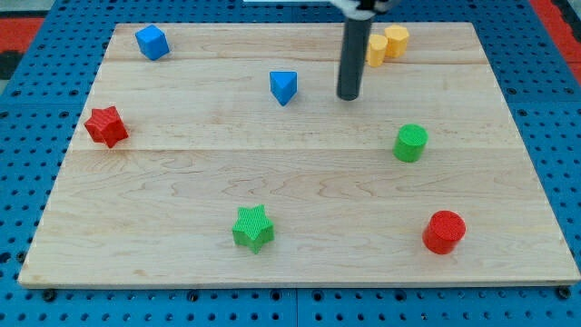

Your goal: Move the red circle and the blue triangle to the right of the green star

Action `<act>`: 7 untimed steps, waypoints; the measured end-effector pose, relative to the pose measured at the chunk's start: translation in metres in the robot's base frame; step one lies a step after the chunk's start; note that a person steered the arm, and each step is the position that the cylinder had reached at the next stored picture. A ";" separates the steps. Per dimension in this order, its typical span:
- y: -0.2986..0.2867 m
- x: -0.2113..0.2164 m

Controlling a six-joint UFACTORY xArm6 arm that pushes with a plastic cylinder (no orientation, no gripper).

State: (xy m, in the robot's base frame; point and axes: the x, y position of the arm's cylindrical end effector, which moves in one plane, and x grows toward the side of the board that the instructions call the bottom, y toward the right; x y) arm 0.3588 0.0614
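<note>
The red circle sits near the board's bottom right. The blue triangle lies in the upper middle. The green star is at the bottom centre. My tip rests on the board in the upper middle, a little to the right of the blue triangle and apart from it. The red circle is well to the right of the green star; the blue triangle is far above the star.
A blue cube is at the top left. A red star is at the left. A green cylinder is right of centre. Two yellow blocks sit at the top, partly behind the rod. The wooden board lies on a blue pegboard.
</note>
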 end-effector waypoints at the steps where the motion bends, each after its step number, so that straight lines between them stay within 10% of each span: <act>1: -0.009 -0.042; 2: 0.083 -0.018; 4: 0.180 0.180; 5: 0.163 0.226; 7: 0.002 0.166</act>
State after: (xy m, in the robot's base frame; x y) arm 0.5253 0.0639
